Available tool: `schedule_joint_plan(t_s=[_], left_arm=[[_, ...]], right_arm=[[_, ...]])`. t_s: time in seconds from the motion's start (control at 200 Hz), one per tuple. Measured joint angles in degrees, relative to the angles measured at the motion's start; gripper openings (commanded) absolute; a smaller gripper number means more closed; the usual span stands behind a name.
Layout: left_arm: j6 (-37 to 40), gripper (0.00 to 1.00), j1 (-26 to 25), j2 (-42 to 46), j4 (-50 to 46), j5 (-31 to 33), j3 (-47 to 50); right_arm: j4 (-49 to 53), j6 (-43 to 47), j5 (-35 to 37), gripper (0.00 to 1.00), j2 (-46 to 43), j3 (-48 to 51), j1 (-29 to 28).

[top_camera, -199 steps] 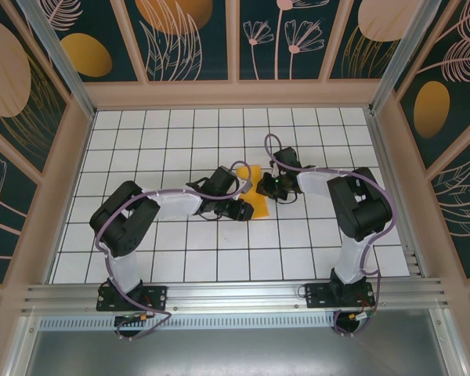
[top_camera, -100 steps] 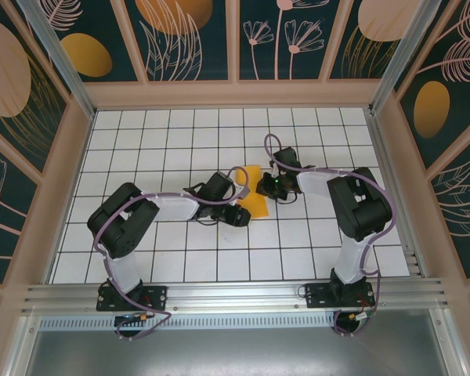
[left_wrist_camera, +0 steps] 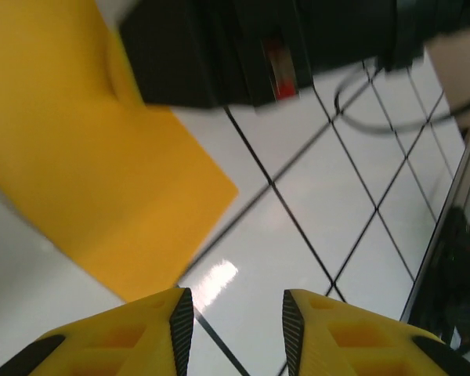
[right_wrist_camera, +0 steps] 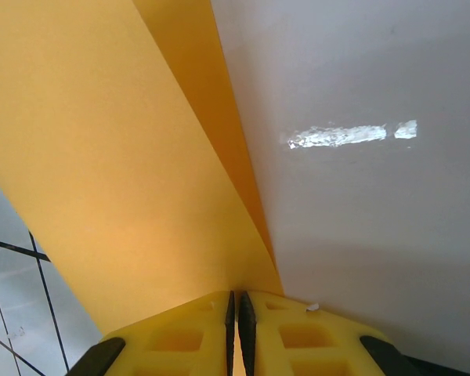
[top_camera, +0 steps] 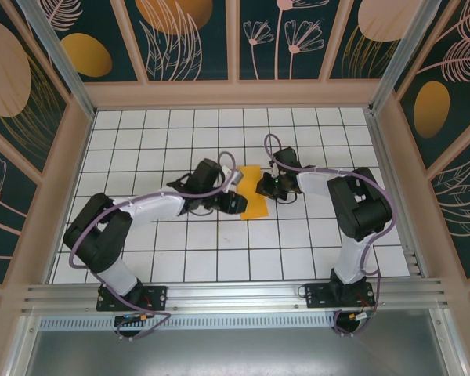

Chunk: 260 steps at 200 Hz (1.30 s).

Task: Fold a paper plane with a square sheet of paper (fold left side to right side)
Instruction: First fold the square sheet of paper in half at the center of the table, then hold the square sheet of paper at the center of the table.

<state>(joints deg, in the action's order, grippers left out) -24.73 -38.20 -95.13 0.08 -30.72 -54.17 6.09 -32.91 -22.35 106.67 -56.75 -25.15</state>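
Now the left gripper (left_wrist_camera: 233,307) is hanging half-open and empty just above the white tiled table (left_wrist_camera: 321,204). Its arm is reaching out straighter than a second ago, and it is still covering part of the sheet's left edge. Just beyond it, the square sheet of paper (top_camera: 253,194) is lying doubled into a narrow orange strip near the table's middle, more of it showing than before. At its right edge the right gripper (right_wrist_camera: 236,304) is still pinching the paper where the layers meet, jaws almost shut. The left-to-right fold is looking laid over, probably awaiting creasing.
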Motion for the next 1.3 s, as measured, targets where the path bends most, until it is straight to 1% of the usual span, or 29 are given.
schedule_joint_plan(t_s=[0.075,0.135,0.3,0.475,0.686,0.891,1.091,1.301], left_arm=[[-0.4,0.37,2.4,-2.4,0.2,-0.2,-3.5],[-0.5,0.37,3.3,-5.5,0.4,-0.3,-6.4],[-1.1,0.37,3.2,-12.6,1.0,-0.5,-9.4],[-2.1,0.36,3.0,-16.8,1.2,-0.6,-10.1],[-2.5,0.35,3.0,-19.5,1.3,-0.3,-10.2],[-2.6,0.34,3.0,-19.6,1.5,-0.3,-10.1],[-2.6,0.33,2.7,-19.6,1.9,0.4,-9.9],[-2.6,0.33,2.3,-19.5,1.9,1.4,-9.9]], right_arm=[[0.0,0.0,0.0,0.17,0.0,0.0,0.0],[0.0,0.0,0.0,0.17,0.0,0.0,0.0],[0.0,0.0,0.0,0.17,0.0,0.0,0.0],[0.0,0.0,0.0,0.17,0.0,-0.1,0.0],[0.0,0.1,0.0,0.17,0.0,-0.1,-0.1],[0.1,1.1,0.0,0.18,0.0,-0.3,-0.1],[3.2,2.5,1.2,0.19,-0.4,-2.1,-0.7],[7.3,3.0,2.8,0.18,-6.5,-1.9,-0.9]])
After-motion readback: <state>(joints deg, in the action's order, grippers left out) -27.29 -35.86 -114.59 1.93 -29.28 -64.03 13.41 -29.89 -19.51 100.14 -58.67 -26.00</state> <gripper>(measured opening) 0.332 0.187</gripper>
